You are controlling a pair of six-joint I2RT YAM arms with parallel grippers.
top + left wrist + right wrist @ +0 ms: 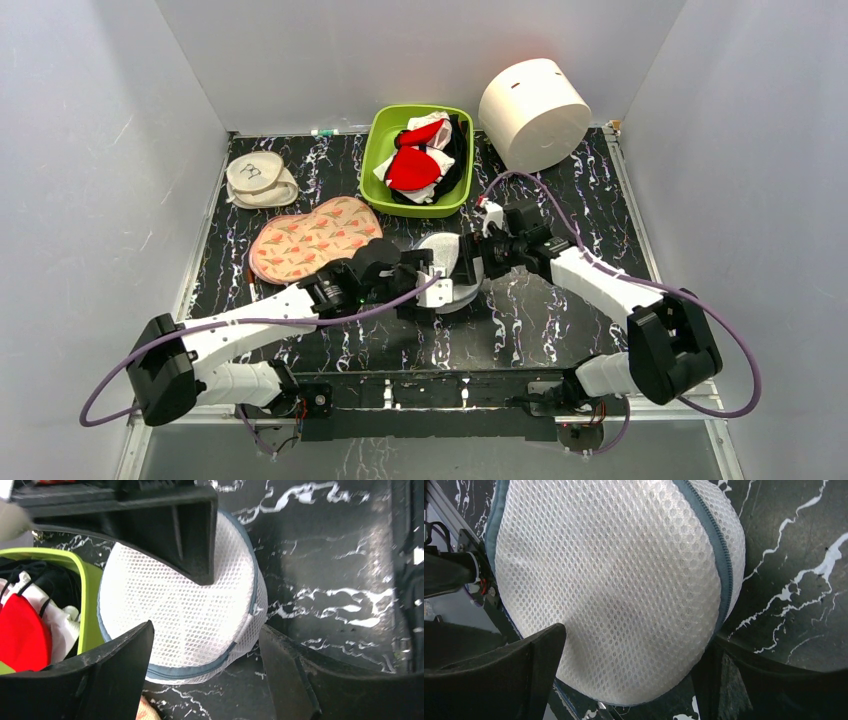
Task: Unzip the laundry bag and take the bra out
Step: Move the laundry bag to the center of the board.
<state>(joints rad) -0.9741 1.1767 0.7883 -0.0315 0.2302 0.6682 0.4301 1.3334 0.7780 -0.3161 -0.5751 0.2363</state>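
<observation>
The laundry bag [447,268] is sitting at the middle of the black marbled table [560,330], tipped onto its side with both arms closing in on it. The left gripper [206,630] is reaching in from about 8 o'clock, and its fingers [100,675] are spread wide. The bag's lower edge and grey-blue zip rim [200,672] are lying in the gap between them. Contact with the mesh cannot be judged from the left wrist view.

The right gripper [634,645] is coming in from about 3 o'clock, its fingers [499,680] also spread wide. They are straddling the white mesh dome that fills the right wrist view. The left-hand fingertip is overlapping the mesh at 8 o'clock, and the other is standing just beside it at 4 o'clock. The zip is running along the bag's 2 o'clock edge.

A green bin [380,150] of red, white and black clothes is standing at 12 o'clock from the bag. A floral pouch [312,238] is lying at 10 o'clock, and a big white cylinder [533,112] is resting at 1 o'clock.
</observation>
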